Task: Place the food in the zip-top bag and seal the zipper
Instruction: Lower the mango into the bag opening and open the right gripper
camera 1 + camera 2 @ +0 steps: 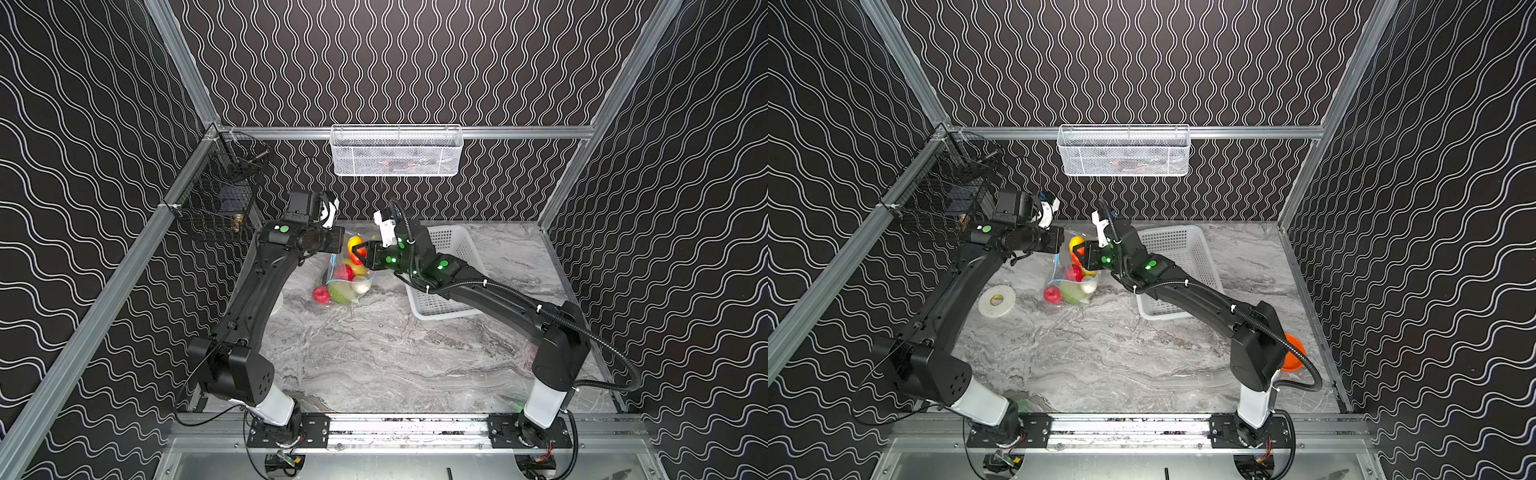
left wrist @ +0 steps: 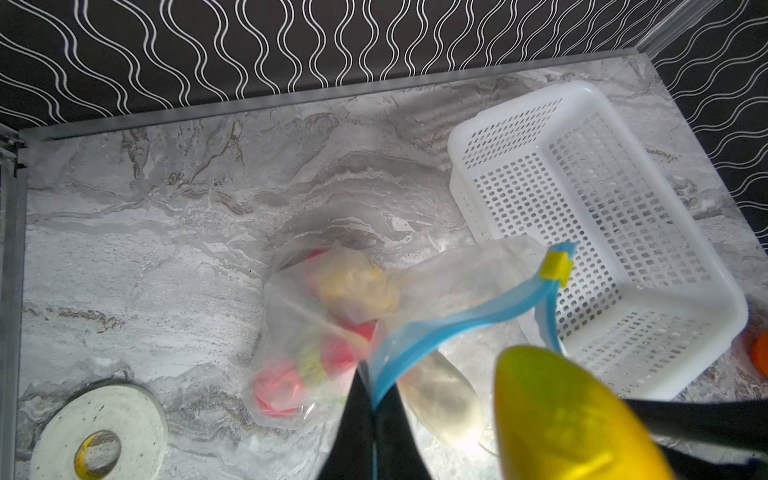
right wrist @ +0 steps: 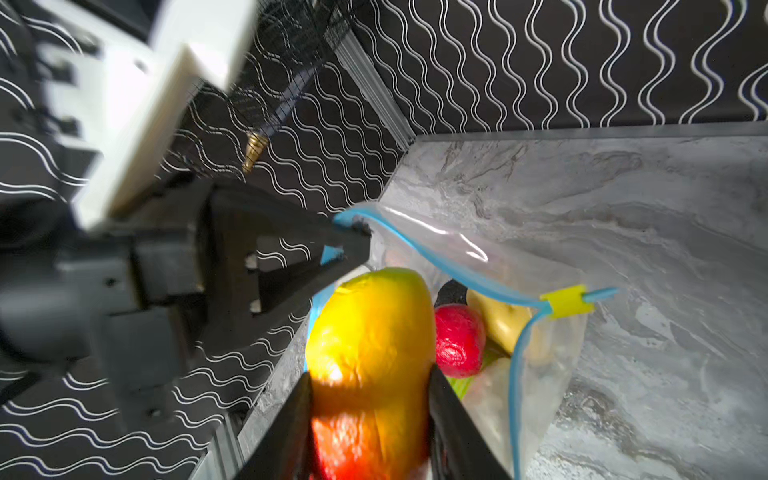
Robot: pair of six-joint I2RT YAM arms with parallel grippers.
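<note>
My left gripper [image 2: 374, 411] is shut on the blue zipper [image 2: 457, 316] at one end of the mouth and holds the zip-top bag's mouth up, its filled bottom on the table. The yellow slider [image 3: 567, 301] sits at the other end, and the mouth gapes open. My right gripper [image 3: 370, 374] is shut on the orange-yellow mango [image 3: 370, 324], which hangs in the mouth in both top views [image 1: 354, 243] [image 1: 1076, 242]. Inside the bag lie a red round [image 3: 459, 336], a yellow potato [image 3: 503, 324], the white radish [image 2: 440, 399] and green cabbage [image 1: 338, 293].
A white perforated basket [image 1: 451, 227] stands right of the bag, under my right arm. A tape roll [image 1: 996, 300] lies to the left. An orange bowl [image 1: 1293, 353] sits behind the right arm's elbow. A mesh basket [image 1: 395, 151] hangs on the back wall.
</note>
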